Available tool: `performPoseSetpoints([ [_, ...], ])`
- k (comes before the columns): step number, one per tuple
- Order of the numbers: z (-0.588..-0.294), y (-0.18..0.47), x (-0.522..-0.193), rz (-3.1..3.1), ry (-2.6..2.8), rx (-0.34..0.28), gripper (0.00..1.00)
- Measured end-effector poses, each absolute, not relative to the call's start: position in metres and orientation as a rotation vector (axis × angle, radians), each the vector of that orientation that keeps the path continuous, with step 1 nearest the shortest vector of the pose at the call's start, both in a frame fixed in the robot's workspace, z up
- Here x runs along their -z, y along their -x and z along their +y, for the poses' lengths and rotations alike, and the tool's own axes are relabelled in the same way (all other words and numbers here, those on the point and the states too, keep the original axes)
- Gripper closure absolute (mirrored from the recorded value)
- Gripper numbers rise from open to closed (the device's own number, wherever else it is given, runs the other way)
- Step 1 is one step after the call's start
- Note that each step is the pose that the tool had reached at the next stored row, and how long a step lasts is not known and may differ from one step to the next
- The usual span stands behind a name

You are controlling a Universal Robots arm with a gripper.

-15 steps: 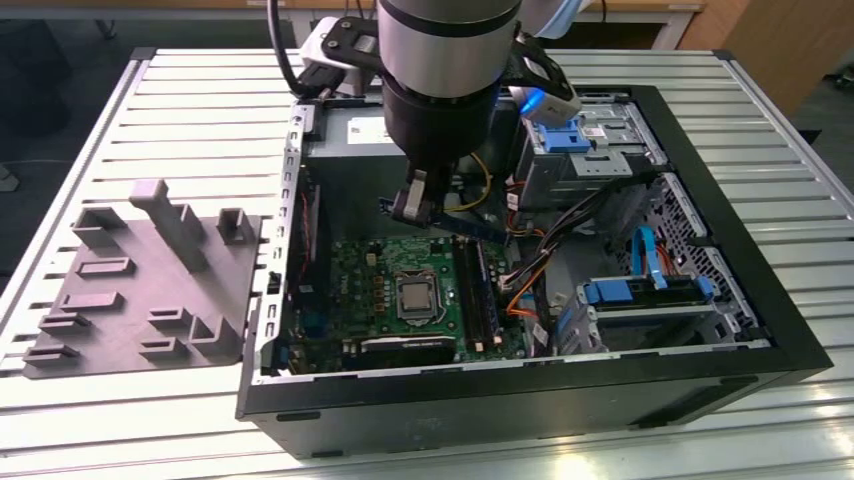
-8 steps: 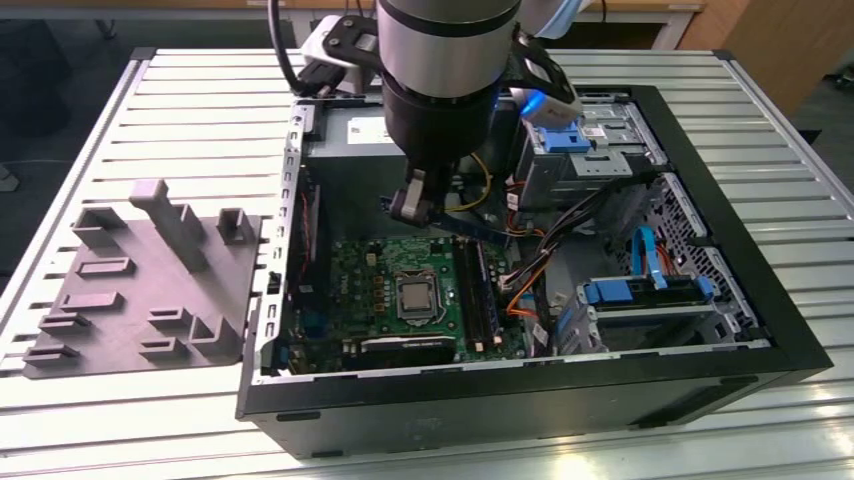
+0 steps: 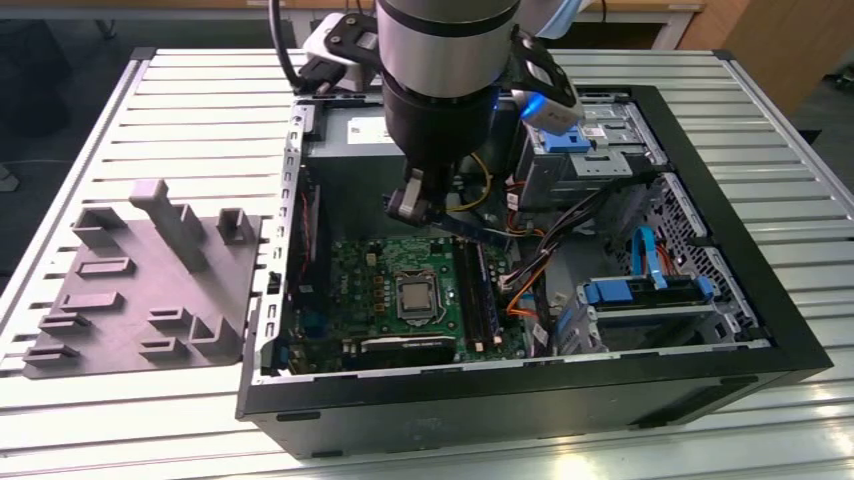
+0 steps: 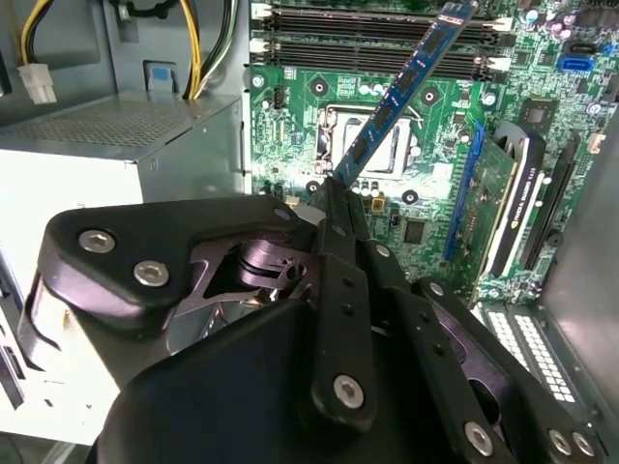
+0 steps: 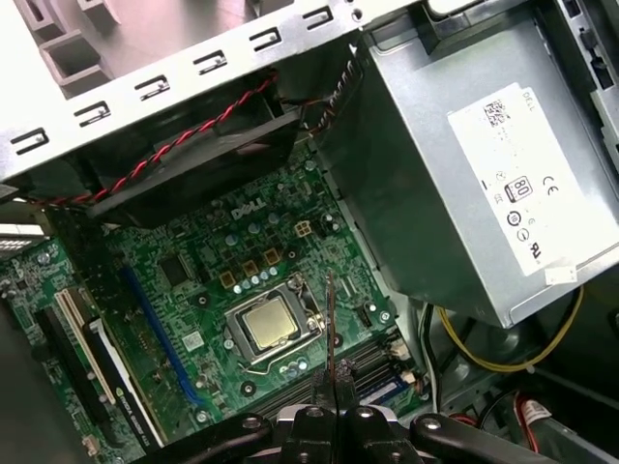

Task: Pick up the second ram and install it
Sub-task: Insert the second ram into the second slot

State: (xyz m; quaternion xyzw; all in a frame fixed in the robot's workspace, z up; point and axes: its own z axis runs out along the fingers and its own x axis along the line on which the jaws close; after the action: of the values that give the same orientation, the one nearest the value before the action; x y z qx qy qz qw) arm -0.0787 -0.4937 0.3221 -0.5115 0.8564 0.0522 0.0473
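The second ram [image 3: 470, 230] is a thin dark stick that my gripper [image 3: 408, 206] is shut on at one end. It hangs tilted above the green motherboard [image 3: 367, 265] inside the open computer case [image 3: 781, 330]. In the second wrist view the ram [image 4: 401, 92] slants from the fingertips [image 4: 336, 196] toward the long black sockets [image 4: 377, 43], its far end over them. In the first wrist view the ram [image 5: 330, 319] appears edge-on above the processor socket [image 5: 266, 324], with the gripper [image 5: 332, 391] shut on it.
A grey power supply [image 5: 464, 174] sits close beside the arm. Yellow and orange cables [image 3: 521, 205] run near the sockets. Blue drive bays [image 3: 641, 292] stand at the exterior view's right. An expansion card [image 4: 505, 203] stands on the board. A grey fixture [image 3: 147, 290] lies outside the case.
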Motion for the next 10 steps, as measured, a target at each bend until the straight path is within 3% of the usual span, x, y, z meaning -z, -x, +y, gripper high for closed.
performPoseSetpoints([
  [10, -0.4937, 0.0788, -0.3221, 2.646, 1.497, -0.156, 0.89],
])
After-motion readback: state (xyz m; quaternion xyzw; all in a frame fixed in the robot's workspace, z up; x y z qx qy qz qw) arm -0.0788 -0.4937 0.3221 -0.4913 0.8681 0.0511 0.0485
